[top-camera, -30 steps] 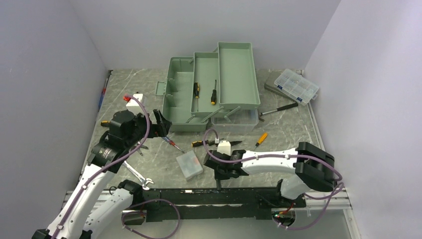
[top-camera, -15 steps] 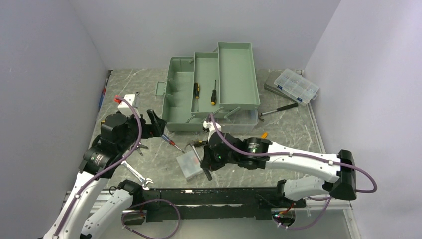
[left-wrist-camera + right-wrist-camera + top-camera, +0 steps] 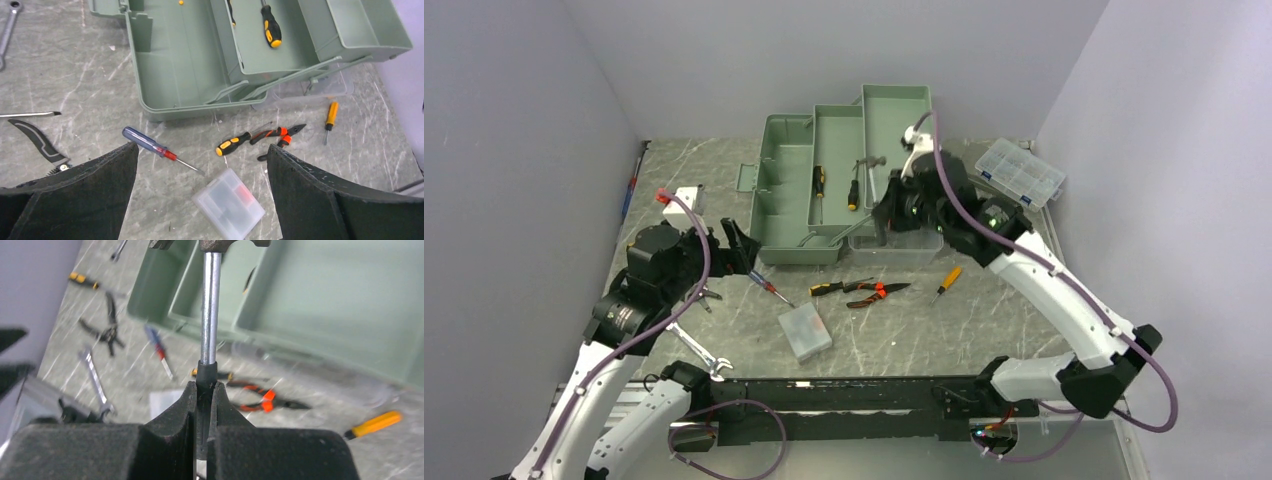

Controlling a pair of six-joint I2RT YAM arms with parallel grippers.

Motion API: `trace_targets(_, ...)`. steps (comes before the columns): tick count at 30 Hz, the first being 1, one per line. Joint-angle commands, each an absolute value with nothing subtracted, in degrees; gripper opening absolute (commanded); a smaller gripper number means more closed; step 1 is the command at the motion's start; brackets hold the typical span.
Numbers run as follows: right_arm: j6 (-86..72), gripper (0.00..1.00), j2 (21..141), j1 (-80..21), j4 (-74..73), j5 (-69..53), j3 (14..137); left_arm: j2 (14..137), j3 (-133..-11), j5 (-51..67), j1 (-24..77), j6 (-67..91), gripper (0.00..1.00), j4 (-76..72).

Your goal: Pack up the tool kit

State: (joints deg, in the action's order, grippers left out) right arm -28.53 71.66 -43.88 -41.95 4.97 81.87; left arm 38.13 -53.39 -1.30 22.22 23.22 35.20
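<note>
**A:** Where do we find the tool kit?

**B:** We see the tool kit [image 3: 789, 205] at the back of the table [image 3: 894, 335]. It stands open, with its trays fanned out in steps toward the right. A black-and-yellow screwdriver [image 3: 818, 185] lies in the middle tray, with a second one just beside it.

**A:** And the right gripper?

**B:** The right gripper [image 3: 205, 390] is clamped on the black grip of a hammer [image 3: 210, 305]. The steel shaft runs straight out from between the fingers, and the head is over the green trays. From above, we see that arm reaching across the kit's right side.

**A:** What about the left one?

**B:** The left gripper [image 3: 201, 150] hangs above the table, off the kit's front left corner. Its fingers are spread wide with nothing between them.

**A:** What lies loose in front of the kit?

**B:** We make out a blue-handled screwdriver [image 3: 150, 144], a small clear case [image 3: 229, 202], pliers with orange-red grips [image 3: 277, 136], and an orange screwdriver [image 3: 330, 114] further right. All of them are on the table, apart from both grippers.
</note>
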Motion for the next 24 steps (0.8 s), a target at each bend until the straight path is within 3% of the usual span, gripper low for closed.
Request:
trace_targets(1, -20.0, 0.0, 77.1, -36.8, -43.0, 8.8, 91.0, 39.5, -52.1, 4.3, 22.4, 22.5, 0.99, 32.5)
trace_targets(15, -17.0, 0.01, 96.6, -20.6, -41.8, 0.5, 103.5, 42.4, -49.9, 3.4, 22.4, 23.2, 0.99, 34.6)
trace_targets(20, -16.3, 0.48, 101.0, -20.1, -46.1, -1.4, 110.0, 42.8, -50.1, 1.6, 22.4, 23.7, 0.99, 35.3)
trace_targets(24, -16.3, 0.54, 100.5, -20.0, -47.8, -1.2, 112.1, 42.7, -49.8, -3.7, 22.4, 26.8, 0.99, 36.4)
